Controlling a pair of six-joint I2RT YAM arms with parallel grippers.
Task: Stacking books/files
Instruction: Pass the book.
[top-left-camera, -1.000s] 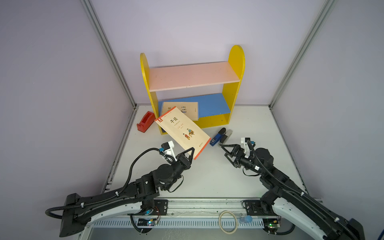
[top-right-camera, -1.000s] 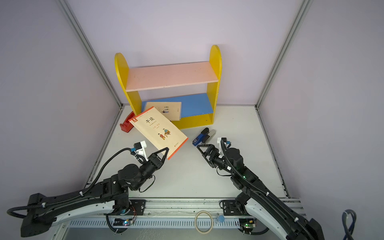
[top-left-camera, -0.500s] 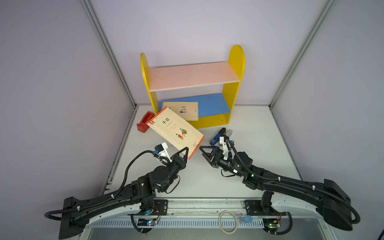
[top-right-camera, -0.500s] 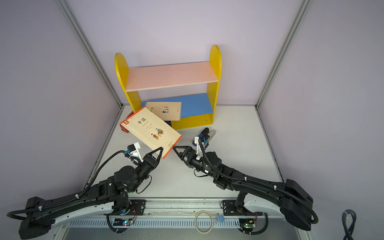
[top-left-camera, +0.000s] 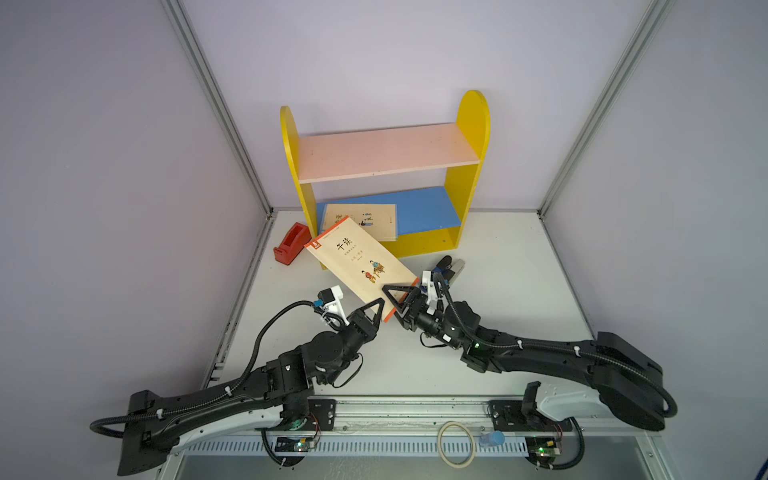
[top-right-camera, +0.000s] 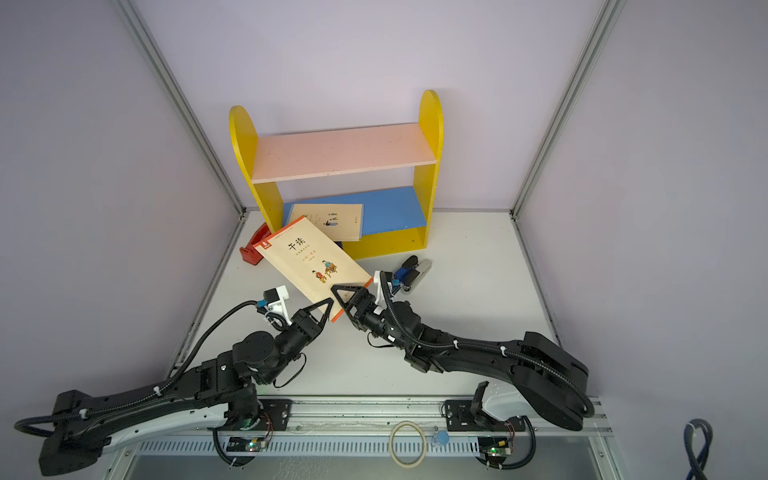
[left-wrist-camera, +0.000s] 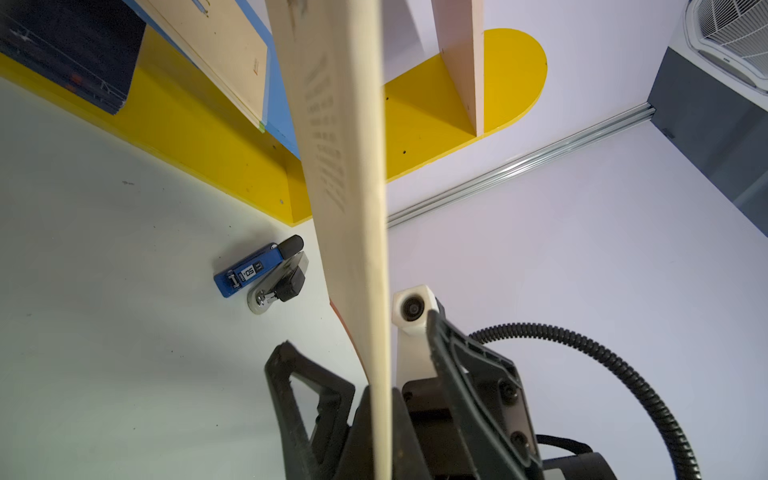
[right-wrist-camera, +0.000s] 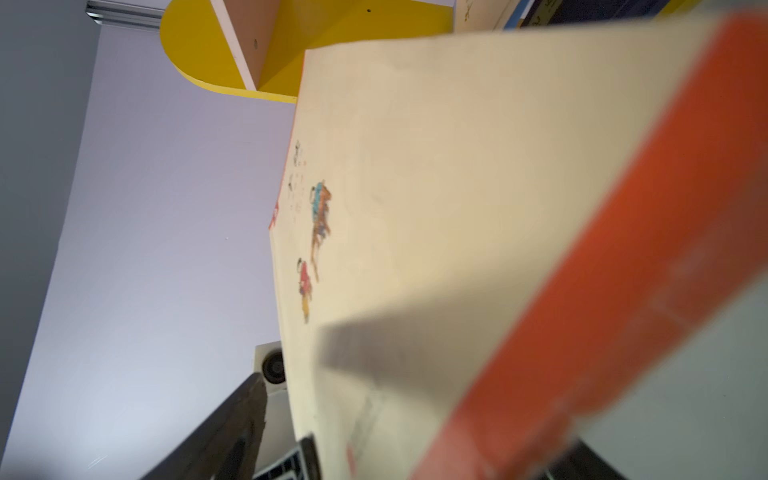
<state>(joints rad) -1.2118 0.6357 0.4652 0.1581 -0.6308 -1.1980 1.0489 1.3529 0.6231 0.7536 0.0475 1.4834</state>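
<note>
A large cream book (top-left-camera: 361, 262) (top-right-camera: 311, 257) with cartoon figures and an orange spine hangs tilted above the table. My left gripper (top-left-camera: 380, 309) (left-wrist-camera: 379, 415) is shut on its lower corner. My right gripper (top-left-camera: 399, 297) (right-wrist-camera: 395, 415) stands open around the same lower end, one finger (left-wrist-camera: 307, 386) on each side of the cover; a gap shows beside the finger (right-wrist-camera: 232, 424). Another cream book (top-left-camera: 361, 220) (top-right-camera: 328, 220) lies on the shelf unit's blue lower board (top-left-camera: 428, 208). A dark navy book (left-wrist-camera: 70, 54) lies under it.
The yellow shelf unit (top-left-camera: 471, 124) with a pink upper board stands at the back. A blue-and-black stapler (top-left-camera: 446, 268) (left-wrist-camera: 257, 270) lies just behind my right wrist. A red tape dispenser (top-left-camera: 291, 249) sits left of the shelf. A tape ring (top-left-camera: 456, 442) lies at the front rail.
My right arm swung left from beside the stapler to the held book, and its jaws now straddle the lower corner and have narrowed. The left gripper held the book nearly still.
</note>
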